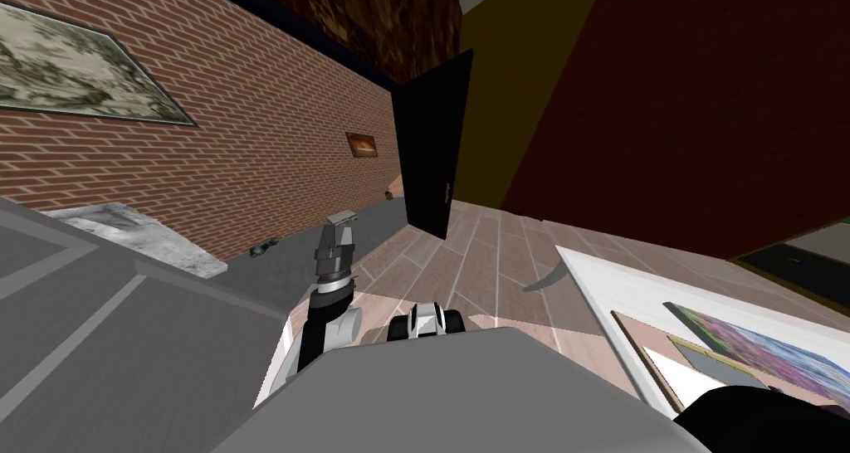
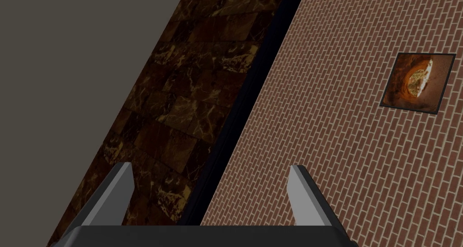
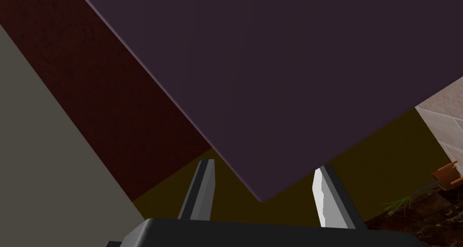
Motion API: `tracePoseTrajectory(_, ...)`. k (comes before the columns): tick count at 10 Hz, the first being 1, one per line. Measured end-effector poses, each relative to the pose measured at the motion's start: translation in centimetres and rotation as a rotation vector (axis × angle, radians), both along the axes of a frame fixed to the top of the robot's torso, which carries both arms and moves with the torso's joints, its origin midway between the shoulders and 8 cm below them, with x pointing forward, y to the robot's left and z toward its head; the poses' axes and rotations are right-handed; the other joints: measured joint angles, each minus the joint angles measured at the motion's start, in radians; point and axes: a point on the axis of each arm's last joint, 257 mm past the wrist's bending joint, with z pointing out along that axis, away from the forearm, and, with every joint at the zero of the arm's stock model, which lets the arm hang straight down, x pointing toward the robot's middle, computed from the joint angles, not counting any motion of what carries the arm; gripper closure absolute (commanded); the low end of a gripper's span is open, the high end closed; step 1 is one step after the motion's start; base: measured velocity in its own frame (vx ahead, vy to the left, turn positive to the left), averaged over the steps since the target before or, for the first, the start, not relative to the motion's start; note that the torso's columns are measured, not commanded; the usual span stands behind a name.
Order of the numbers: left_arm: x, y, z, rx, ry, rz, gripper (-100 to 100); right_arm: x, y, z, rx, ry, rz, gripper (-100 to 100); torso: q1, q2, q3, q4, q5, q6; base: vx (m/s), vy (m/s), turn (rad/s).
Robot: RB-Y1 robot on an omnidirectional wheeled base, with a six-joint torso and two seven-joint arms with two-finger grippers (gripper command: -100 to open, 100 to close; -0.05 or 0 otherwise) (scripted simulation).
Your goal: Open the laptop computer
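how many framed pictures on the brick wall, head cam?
2. A large pale picture hangs at the near end of the brick wall; a small orange picture hangs farther along, near the black door. Others may lie outside the view.

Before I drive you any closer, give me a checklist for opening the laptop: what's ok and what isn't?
1. Laptop spotted: cannot tell; flat sheets lie on the white table, none plainly a laptop.
2. Table within reach: not ok; it sits off to my right.
3. Left claw open and empty: ok.
4. Right claw open and empty: ok.
5. Right claw aimed at the table: not ok; a dark flat surface faces it.
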Motion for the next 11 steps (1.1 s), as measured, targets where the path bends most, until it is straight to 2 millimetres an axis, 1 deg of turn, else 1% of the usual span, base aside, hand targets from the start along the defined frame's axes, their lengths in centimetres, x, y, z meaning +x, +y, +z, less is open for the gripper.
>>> tracePoseTrajectory(3, 0.0, 0.0, 0.0, 0.000, 0.000, 0.000, 0, -2.0, -1.3, 0.2, 0.039, 0.046, -0.037, 100, 0.002, 0.002, 0.001, 0.001, 0.003, 0.004, 0.016, 0.016, 0.127)
tracePoseTrajectory(8, 0.0, 0.0, 0.0, 0.000, 0.000, 0.000, 0, -5.4, -3.2, 0.3, 0.097, 0.132, -0.116, 100, 0.006, 0.001, -0.001, 0.000, 0.005, 0.001, 0.012, 0.009, 0.108)
tracePoseTrajectory(9, 0.0, 0.0, 0.0, 0.000, 0.000, 0.000, 0, -5.9, -3.5, 0.3, 0.106, 0.142, -0.132, 100, 0.006, 0.001, -0.001, 0.000, 0.005, 0.002, 0.000, 0.000, 0.000)
tracePoseTrajectory(10, 0.0, 0.0, 0.0, 0.000, 0.000, 0.000, 0, -5.9, -3.6, 0.4, 0.104, 0.143, -0.133, 100, 0.008, 0.001, -0.001, 0.001, 0.006, 0.002, 0.031, -0.028, 0.081)
tracePoseTrajectory(11, 0.0, 0.0, 0.0, 0.000, 0.000, 0.000, 0, -6.5, -3.5, 0.3, 0.115, 0.158, -0.134, 100, 0.007, 0.000, -0.002, 0.000, 0.006, 0.001, 0.073, -0.073, 0.103)
